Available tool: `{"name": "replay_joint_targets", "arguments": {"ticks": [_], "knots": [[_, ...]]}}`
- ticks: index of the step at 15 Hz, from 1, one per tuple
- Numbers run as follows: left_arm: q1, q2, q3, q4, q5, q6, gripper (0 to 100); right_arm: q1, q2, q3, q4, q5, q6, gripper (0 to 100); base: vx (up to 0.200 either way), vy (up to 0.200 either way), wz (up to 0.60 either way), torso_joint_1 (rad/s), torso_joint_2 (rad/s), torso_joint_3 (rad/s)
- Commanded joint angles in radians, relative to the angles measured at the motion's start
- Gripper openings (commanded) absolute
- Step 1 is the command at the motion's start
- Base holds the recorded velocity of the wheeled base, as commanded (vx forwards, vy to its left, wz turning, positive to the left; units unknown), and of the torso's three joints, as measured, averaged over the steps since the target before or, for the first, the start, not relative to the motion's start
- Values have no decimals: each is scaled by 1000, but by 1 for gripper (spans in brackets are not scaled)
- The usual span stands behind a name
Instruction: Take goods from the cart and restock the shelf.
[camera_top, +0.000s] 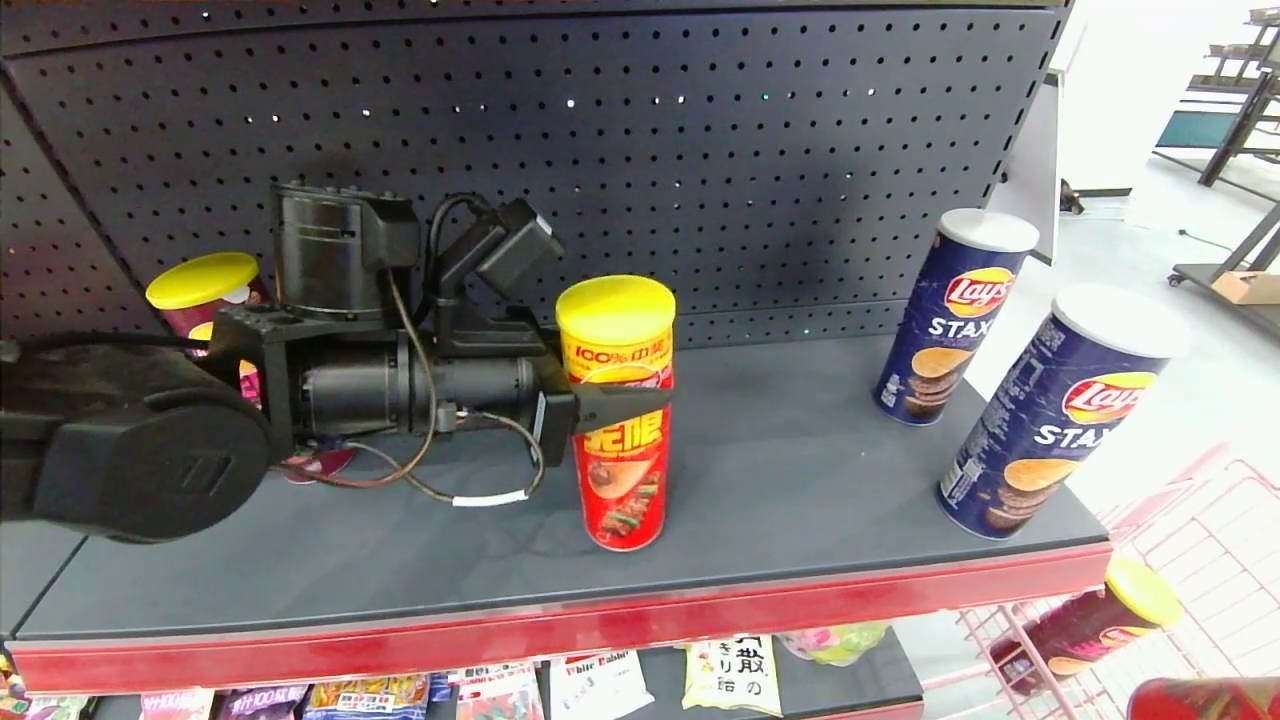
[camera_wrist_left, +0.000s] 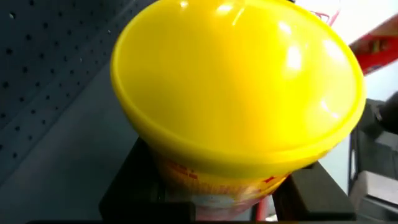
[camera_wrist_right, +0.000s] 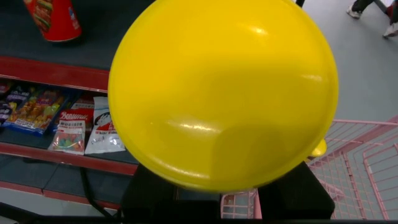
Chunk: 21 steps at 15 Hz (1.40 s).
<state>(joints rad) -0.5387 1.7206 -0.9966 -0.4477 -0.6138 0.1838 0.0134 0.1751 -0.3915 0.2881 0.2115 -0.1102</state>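
fingers (camera_top: 615, 402) of the left gripper (camera_top: 640, 392) clamp a yellow-lidded red cylindrical chip can (camera_top: 622, 480), upright mid-frame on the grey shelf (camera_top: 800, 490); the far finger is hidden behind it. right wrist view adds the right gripper (camera_wrist_right: 214, 200) pinching another yellow-lidded can (camera_wrist_right: 224, 93), body hidden under its lid, pink wire cart (camera_wrist_right: 367, 162) lower right. bare shelf separates the red can from a blue can (camera_top: 945, 330) at right.

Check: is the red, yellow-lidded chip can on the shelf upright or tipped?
Upright: the red chip can stands base-down on the grey shelf, yellow lid up.
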Motion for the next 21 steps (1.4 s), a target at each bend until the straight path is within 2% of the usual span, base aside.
{"name": "replay_joint_targets", "arguments": {"ticks": [1, 9, 13, 14, 17, 21], "knots": [[-14, -62, 84, -5, 6, 2, 0, 2, 6, -3, 0, 2, 0, 0, 0, 0, 0, 0, 0, 0], [-21, -81, 130, -23, 5, -4, 0, 2, 1, -10, 2, 0, 0, 0, 0, 0, 0, 0, 0, 0], [-23, -76, 136, -26, 5, 6, 0, 0, 1, -12, 2, 2, 0, 0, 0, 0, 0, 0, 0, 0], [-23, -78, 139, -26, 5, 8, 100, 2, 1, -12, 2, 2, 0, 0, 0, 0, 0, 0, 0, 0], [-23, -98, 147, -25, 9, 3, 100, 3, 35, -35, 3, 17, -2, 0, 0, 0, 0, 0, 0, 0], [-23, -184, 231, -20, 29, 2, 100, 2, 224, -170, 6, 143, -6, 0, 0, 0, 0, 0, 0, 0]]}}
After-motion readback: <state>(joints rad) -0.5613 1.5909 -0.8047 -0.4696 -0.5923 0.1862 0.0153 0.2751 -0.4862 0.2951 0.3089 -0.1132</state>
